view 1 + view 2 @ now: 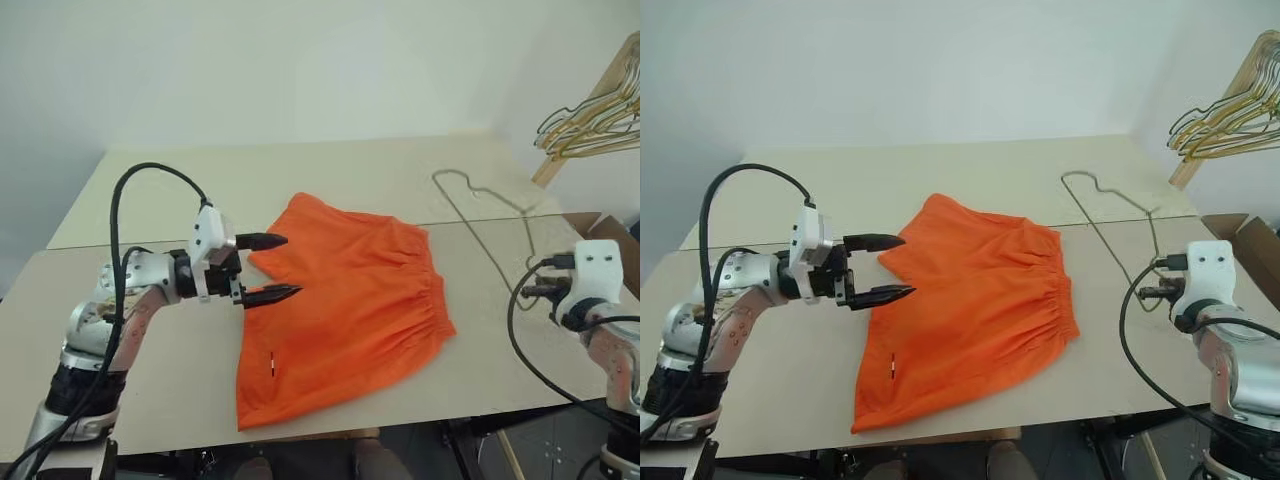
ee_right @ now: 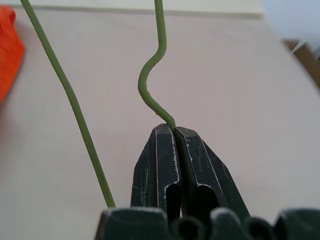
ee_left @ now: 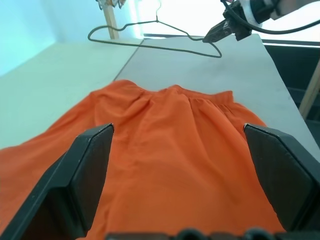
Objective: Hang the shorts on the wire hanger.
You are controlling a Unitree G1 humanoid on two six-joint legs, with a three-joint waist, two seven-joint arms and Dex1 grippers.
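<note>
Right gripper [image 2: 175,131] is pinched shut on the thin grey-olive wire hanger [image 1: 490,225], gripping the bent wire beside the bright orange fabric shorts [image 1: 345,300], which lie flat on the beige table [image 1: 180,190]. Left gripper [image 1: 272,268] hovers spread wide and empty over the shorts' leg end. Risk as I judge it: the thin wire may twist or slip between those narrow fingertips

Table [image 1: 300,165]: beige, a seam running from nine to three o'clock.
Spare wire hangers [image 1: 590,118]: bunched on a wooden rail [image 1: 585,110], two o'clock.
</note>
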